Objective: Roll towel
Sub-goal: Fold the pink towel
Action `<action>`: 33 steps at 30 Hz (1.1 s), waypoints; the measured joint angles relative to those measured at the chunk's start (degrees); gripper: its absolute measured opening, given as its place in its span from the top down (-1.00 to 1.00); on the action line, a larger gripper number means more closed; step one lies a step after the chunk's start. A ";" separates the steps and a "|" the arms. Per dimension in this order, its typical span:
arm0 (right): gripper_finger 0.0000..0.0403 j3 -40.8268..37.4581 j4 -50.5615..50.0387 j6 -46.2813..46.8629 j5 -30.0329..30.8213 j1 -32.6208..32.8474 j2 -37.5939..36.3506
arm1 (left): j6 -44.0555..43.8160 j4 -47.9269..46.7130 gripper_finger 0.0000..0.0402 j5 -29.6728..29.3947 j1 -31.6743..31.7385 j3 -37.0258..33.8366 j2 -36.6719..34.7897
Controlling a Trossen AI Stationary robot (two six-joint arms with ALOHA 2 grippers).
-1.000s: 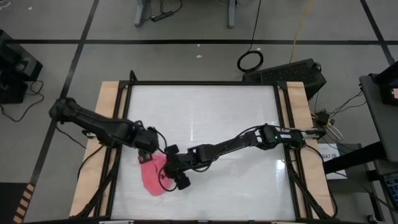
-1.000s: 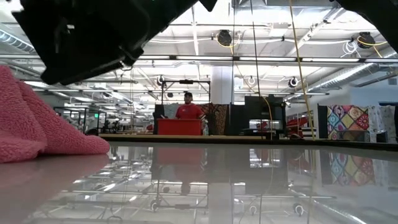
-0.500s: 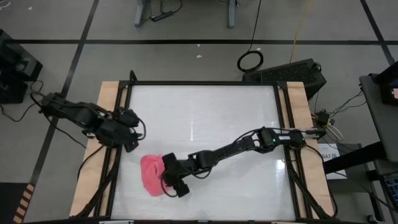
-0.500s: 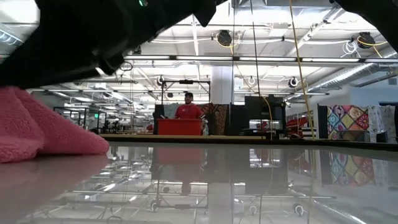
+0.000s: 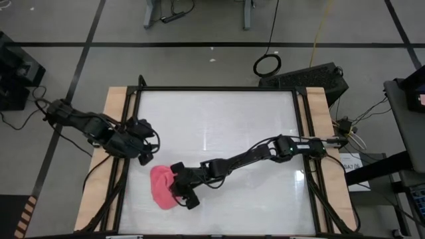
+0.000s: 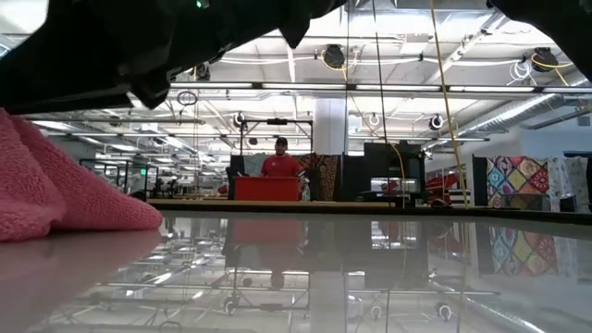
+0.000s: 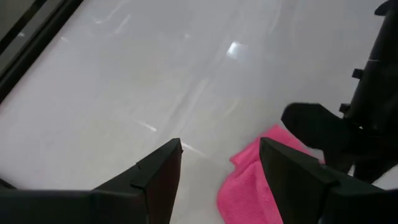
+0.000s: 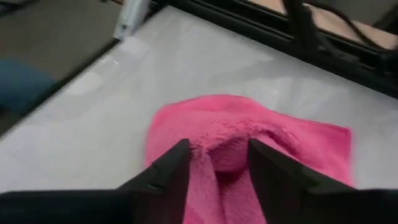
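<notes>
Table (image 5: 219, 126): white glossy top, framed in black. Towel (image 5: 161, 186) seen bunched near front-left corner. Right gripper (image 5: 179, 189) lowered onto towel's right edge, fingers (image 8: 163, 176) parted, fold of cloth held between. Left gripper (image 5: 145, 156) held just behind towel, fingers (image 7: 158, 171) spread apart, nothing gripped.

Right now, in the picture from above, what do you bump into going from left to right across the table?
Left gripper, open and empty, by the table's left edge → pink towel → right gripper, pressing into the towel's right side → the right arm, stretching back toward the table's right edge.
</notes>
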 joint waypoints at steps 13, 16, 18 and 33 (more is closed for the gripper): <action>0.90 -0.11 -0.94 -0.82 0.19 1.32 2.15 | -0.21 1.85 -0.11 0.33 0.83 0.00 2.24; 0.97 -0.11 -3.37 -3.39 1.36 2.04 -0.62 | -0.21 2.50 -0.11 0.32 0.31 0.00 2.25; 0.98 -0.11 -7.33 -4.59 3.07 2.54 -3.58 | -0.41 2.37 -0.11 0.00 -0.12 0.00 2.25; 0.99 0.02 -41.19 -2.18 3.25 -1.73 -23.87 | 2.87 12.76 -0.11 -5.20 -4.18 -0.87 5.61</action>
